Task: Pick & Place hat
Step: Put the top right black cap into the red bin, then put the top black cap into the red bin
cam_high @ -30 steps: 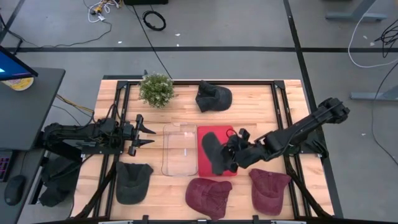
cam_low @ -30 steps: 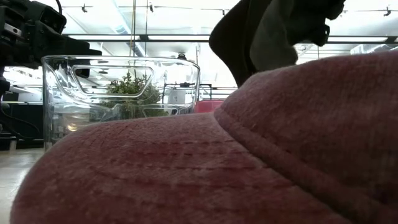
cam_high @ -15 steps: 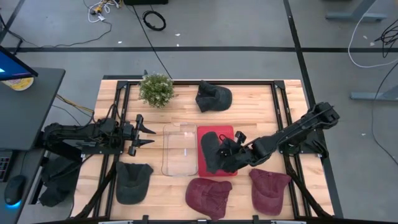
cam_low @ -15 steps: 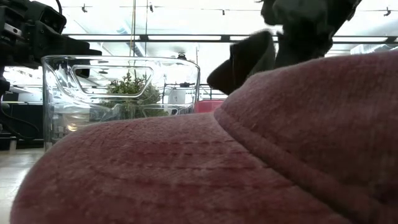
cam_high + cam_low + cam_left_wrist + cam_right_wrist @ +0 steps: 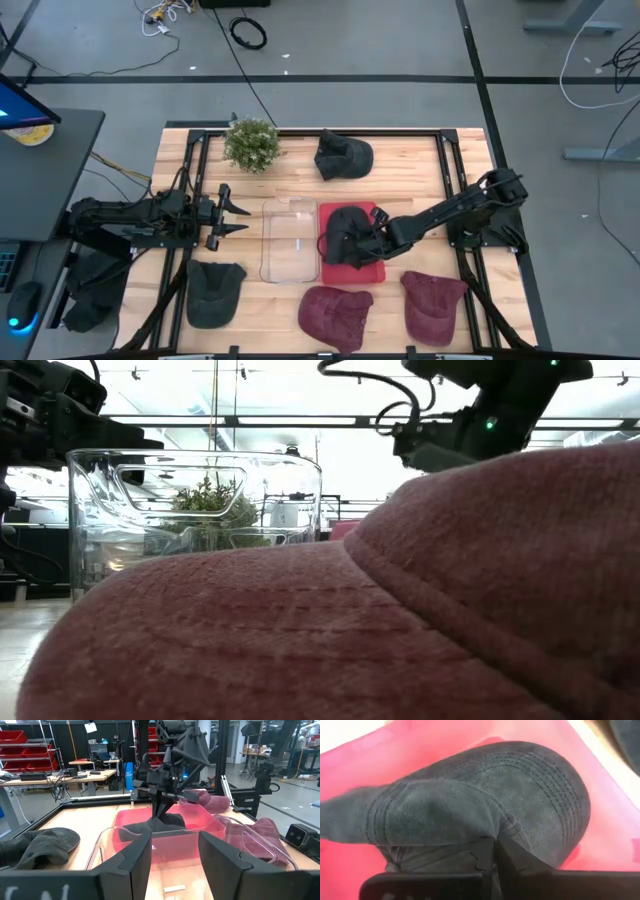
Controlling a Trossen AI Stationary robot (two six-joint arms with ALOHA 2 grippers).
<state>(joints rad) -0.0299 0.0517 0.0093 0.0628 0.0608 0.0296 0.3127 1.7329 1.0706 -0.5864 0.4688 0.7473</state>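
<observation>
Your right gripper (image 5: 362,242) pinches the dark hat (image 5: 345,226), apparently resting inside the red bin (image 5: 372,268); release there.

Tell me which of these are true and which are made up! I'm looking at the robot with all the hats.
1. The right gripper holds a dark hat over the red bin. True.
2. The clear bin has a hat in it. False: no hat is inside it.
3. Two maroon hats, one and another, lie at the near table edge. True.
4. The left gripper is carrying a hat. False: it waits open and empty beside the clear bin.
5. The little plant stands inside the red bin. False: it stands on the table's far edge.
</observation>
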